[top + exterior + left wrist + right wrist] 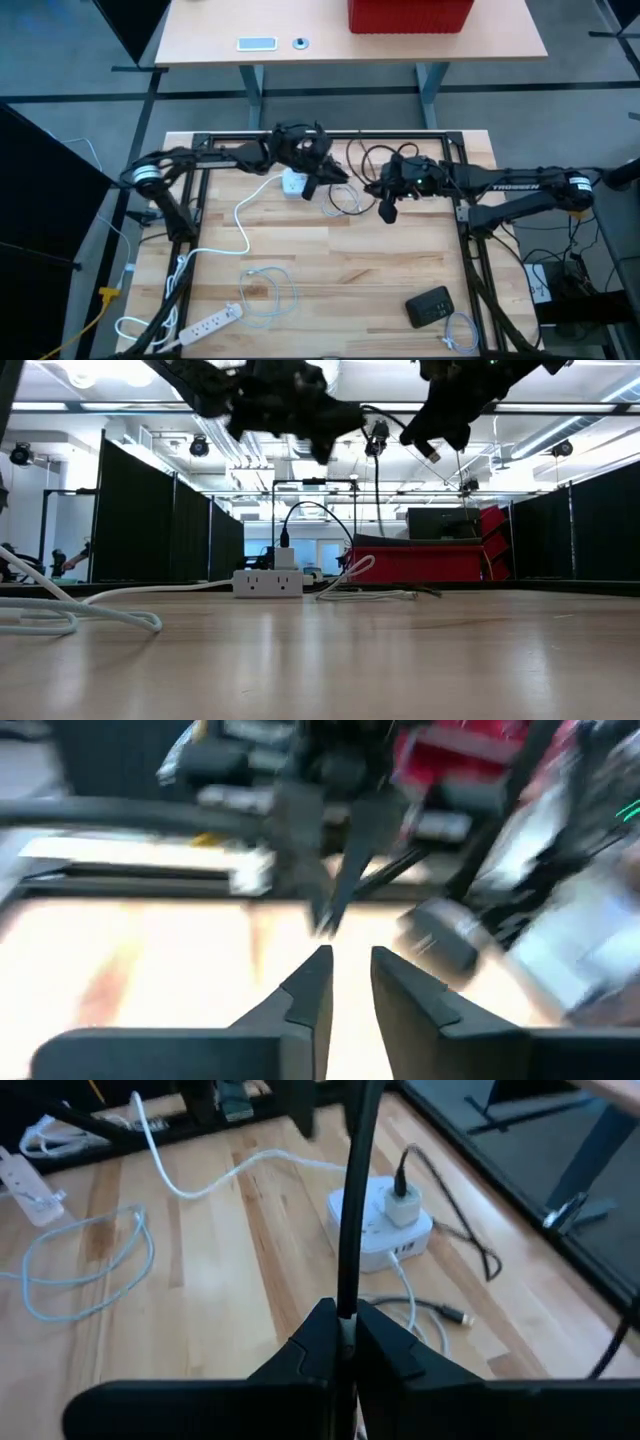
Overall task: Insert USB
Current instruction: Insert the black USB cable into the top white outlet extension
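My right hand is clamped on a black cable, held in the air near the white power cube on the surface — my left hand, fingers parted and empty, hovers high above the table

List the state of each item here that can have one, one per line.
Left gripper: open, empty, raised above the table.
Right gripper: shut on the black cable, raised.
White square power adapter: on the table, a white charger plugged in on top.
White power strip: lying flat near the table's front edge.
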